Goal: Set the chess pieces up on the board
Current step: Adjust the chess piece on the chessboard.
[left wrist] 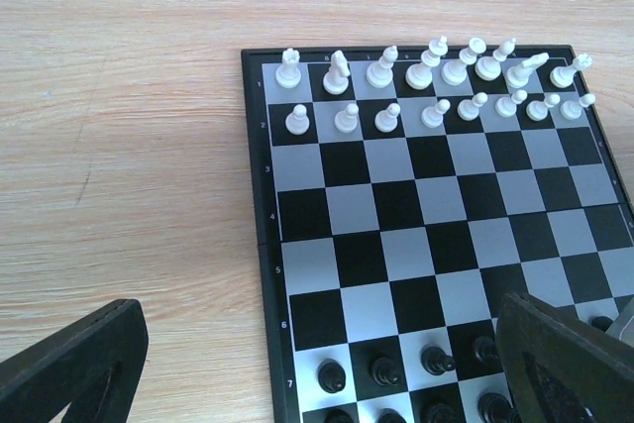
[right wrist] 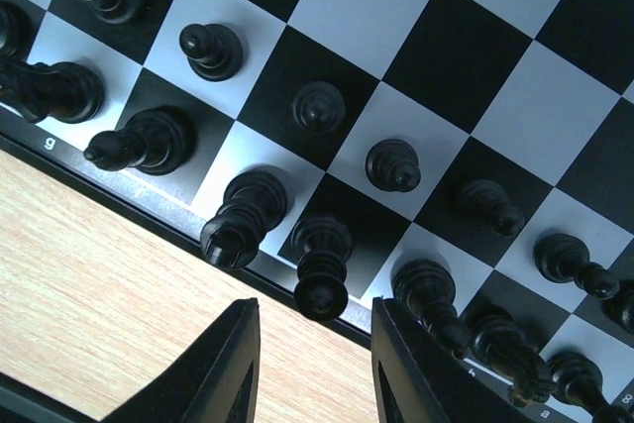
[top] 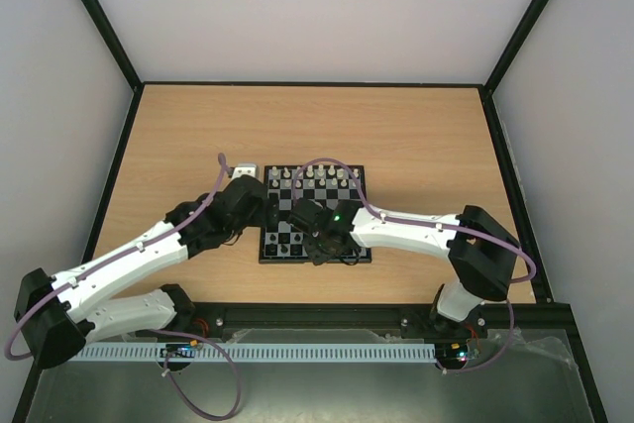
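Board (left wrist: pixel 416 235) nearly set: white pieces (left wrist: pixel 379 73) in two rows, black pieces (right wrist: pixel 393 165) in two rows. Left gripper (left wrist: pixel 317 344) spread wide, empty. Right gripper (right wrist: pixel 315 344) a bit apart, empty. Looks almost done.

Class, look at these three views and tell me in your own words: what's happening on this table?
Two robot arms are setting up a chessboard, and it looks nearly done. The white pieces stand in two rows along the far edge, and the black pieces stand in two rows along the near edge. The right arm hangs over the black back row with its jaws open and empty. The left arm hovers over the board's left side, jaws spread wide, holding nothing.
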Available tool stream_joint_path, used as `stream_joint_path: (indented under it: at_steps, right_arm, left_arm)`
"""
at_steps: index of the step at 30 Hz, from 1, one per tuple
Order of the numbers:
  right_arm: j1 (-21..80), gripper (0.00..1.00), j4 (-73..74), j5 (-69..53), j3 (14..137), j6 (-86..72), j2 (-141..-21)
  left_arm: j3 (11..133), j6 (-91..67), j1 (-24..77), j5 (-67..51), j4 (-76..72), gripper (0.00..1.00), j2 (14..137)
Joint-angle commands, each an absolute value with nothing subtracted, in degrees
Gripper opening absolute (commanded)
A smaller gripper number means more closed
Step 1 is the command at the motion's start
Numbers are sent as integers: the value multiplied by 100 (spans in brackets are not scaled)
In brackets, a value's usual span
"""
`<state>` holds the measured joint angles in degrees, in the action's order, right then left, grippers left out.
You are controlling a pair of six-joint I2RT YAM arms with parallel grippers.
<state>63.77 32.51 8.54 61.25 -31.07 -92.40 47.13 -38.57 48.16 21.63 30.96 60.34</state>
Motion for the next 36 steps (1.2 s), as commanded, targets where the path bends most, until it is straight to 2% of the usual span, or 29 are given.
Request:
stream_joint_path:
  at_steps: [1,23,36]
  right_arm:
    - [6403,31,3591,1042,6288,-3177,-9374]
    - [6183,19,3502,1116,6317,-3098,-9459]
    - [6130,18,3501,1108,6272,-3077,-9431]
  left_arm:
    - [4585,-3784,4744,2165,3090,99,5953]
    - [4545,-3775,4719,2098,3051,100,5985]
    - [4552,-3764,4717,2074,3027,99,6014]
